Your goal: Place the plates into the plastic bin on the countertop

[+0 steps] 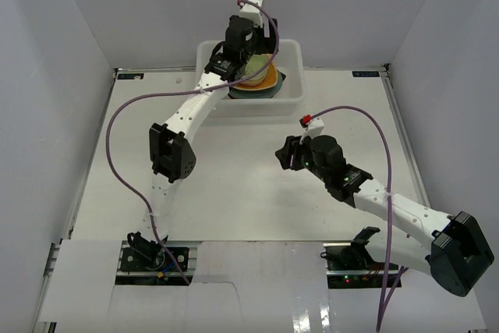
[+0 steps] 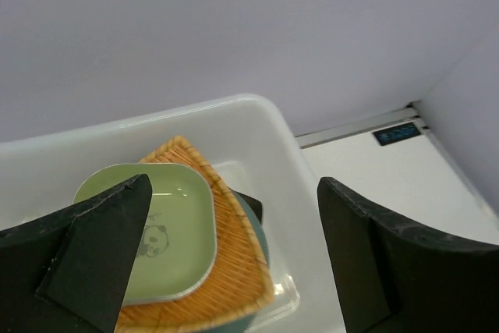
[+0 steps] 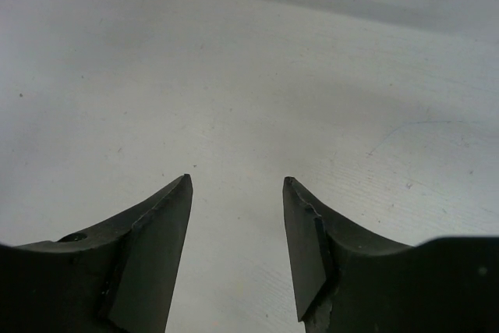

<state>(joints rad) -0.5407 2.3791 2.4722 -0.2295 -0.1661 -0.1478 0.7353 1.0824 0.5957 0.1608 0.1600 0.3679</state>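
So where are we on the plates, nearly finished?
Done: plates sit stacked in the plastic bin, green plate on top of the orange woven plate. In hand: nothing; the left gripper is open above them, the right gripper open over the countertop. Left: no plate shows on the countertop, so likely just retracting.

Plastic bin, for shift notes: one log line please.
left pincer: open above plastic bin | top: green plate on woven plate | right pincer: open, empty
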